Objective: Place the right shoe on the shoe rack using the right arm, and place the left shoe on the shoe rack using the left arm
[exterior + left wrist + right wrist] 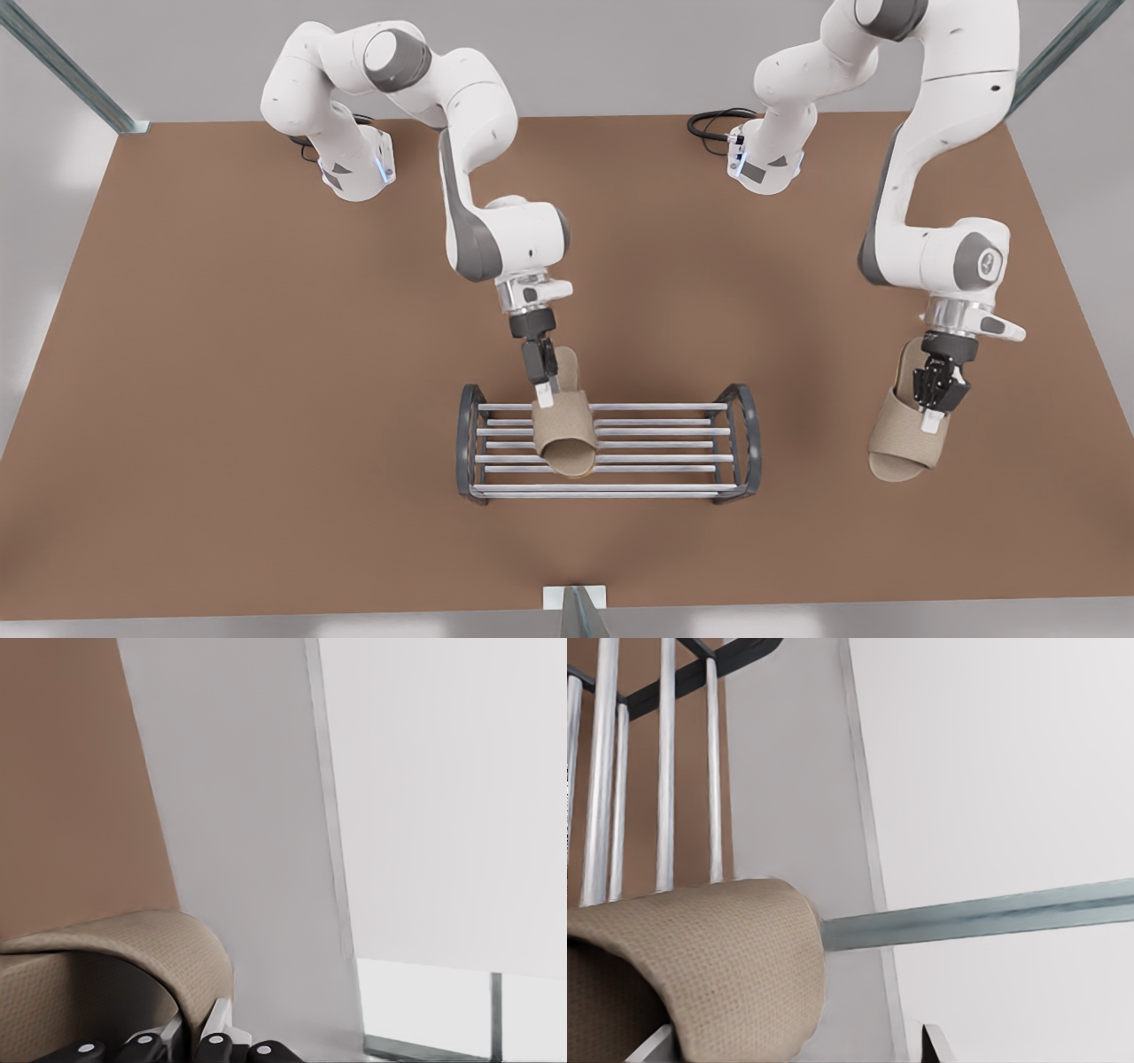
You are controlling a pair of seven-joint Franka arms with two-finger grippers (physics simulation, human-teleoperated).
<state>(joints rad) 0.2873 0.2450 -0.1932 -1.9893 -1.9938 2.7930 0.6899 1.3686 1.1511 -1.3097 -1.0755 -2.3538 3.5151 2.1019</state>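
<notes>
Front view: R gripper [543, 383] is open around R shoe [564, 434] on rack [611, 441] bars, left of centre, L gripper [937, 403] holds L shoe [905, 434] well right of rack; R wrist: shoe released, fingers wide open; L wrist: pads pinch strap.

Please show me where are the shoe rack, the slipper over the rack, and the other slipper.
shoe rack [740, 416]: front view, arched end frame on that view's right.
slipper over the rack [564, 425]: front view, woven strap.
other slipper [895, 434]: front view, strap beside the tool.
</notes>
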